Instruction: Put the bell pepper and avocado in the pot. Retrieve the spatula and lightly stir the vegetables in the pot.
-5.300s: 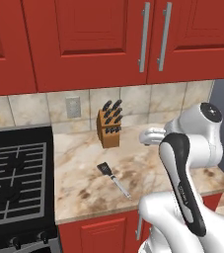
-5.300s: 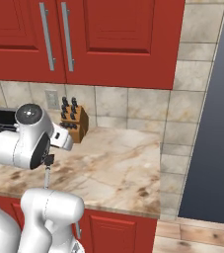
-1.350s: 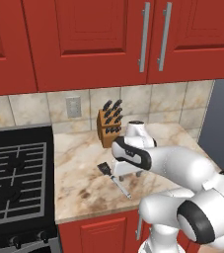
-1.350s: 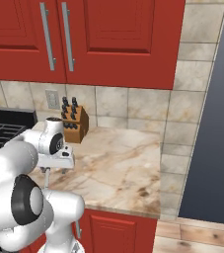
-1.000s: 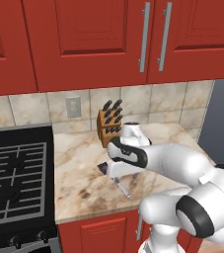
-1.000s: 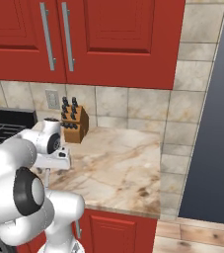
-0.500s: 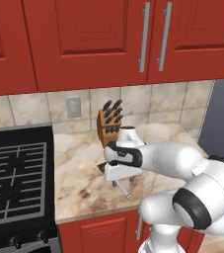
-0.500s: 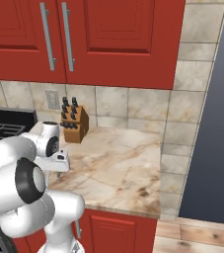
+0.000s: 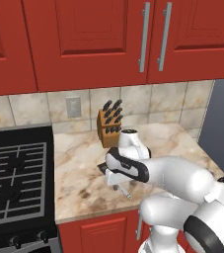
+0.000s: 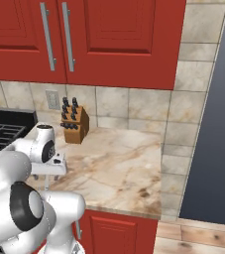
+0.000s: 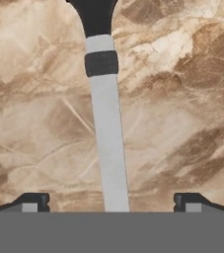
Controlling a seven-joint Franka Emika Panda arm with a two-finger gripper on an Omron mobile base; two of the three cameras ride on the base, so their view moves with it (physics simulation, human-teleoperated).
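The spatula (image 11: 108, 143) lies flat on the marble counter, a grey handle with a black collar and a black head (image 11: 94, 14) at the top of the hand view. My gripper (image 11: 111, 201) points straight down over the handle and is open. One fingertip (image 11: 33, 201) stands on each side of the handle, both well clear of it. In the left base view the gripper (image 9: 117, 184) hangs low over the counter, with the spatula's black head (image 9: 102, 168) showing beside the hand and the handle end (image 9: 127, 194) below it. The pot, bell pepper and avocado are out of view.
A wooden knife block (image 9: 109, 127) stands against the tiled wall just behind the hand. A black stove (image 9: 15, 183) borders the counter on the left. The counter's front edge (image 9: 98, 213) is close. Red cabinets hang overhead.
The hand has come down and slightly forward-left onto the spatula, from above the counter to just over the handle. The jaws stayed open. The spatula has not moved.
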